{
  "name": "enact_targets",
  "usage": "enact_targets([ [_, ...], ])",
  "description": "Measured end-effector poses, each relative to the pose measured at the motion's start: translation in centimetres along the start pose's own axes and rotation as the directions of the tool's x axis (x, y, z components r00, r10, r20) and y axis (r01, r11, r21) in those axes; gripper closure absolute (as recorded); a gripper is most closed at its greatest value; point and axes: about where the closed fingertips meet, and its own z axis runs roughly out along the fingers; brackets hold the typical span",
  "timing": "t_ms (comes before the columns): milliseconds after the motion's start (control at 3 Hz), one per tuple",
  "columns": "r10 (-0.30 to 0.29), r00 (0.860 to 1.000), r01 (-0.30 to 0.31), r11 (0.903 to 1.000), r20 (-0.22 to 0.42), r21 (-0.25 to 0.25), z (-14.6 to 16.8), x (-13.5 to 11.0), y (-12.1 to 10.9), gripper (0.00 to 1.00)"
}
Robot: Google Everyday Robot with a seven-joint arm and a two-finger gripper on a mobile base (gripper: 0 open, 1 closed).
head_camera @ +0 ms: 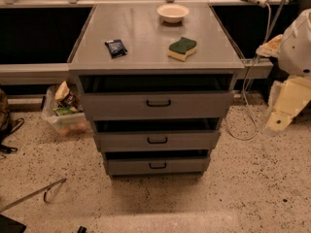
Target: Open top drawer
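The top drawer (pixel 194 104) is the widest, tallest grey front of the cabinet, with a small black bar handle (pixel 158 102) at its centre. A dark gap shows above its front. My gripper (pixel 283 111) is the cream-coloured part hanging from the white arm at the right edge. It is to the right of the cabinet at about the top drawer's height, apart from the drawer and its handle.
Two narrower drawers (pixel 194 141) (pixel 184 166) sit below. On the cabinet top lie a white bowl (pixel 172 12), a green-and-yellow sponge (pixel 182 48) and a dark packet (pixel 116 47). A plastic bin (pixel 65 115) stands on the floor to the left, a white cable (pixel 245 106) hangs to the right, and a metal rod (pixel 34 193) lies at front left.
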Motion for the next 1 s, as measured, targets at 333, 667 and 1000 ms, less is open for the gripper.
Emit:
enact_targets([
  [333,-0.046,0.993,0.049,0.9985,0.107,-0.027,4.9,0.5,-0.3,0.00],
  [667,-0.136,0.968,0.136,0.9906,0.211,0.013,9.8,0.0,-2.3,0.00],
  [1000,-0.136,0.968,0.136,0.9906,0.211,0.013,9.8,0.0,-2.3,0.00],
])
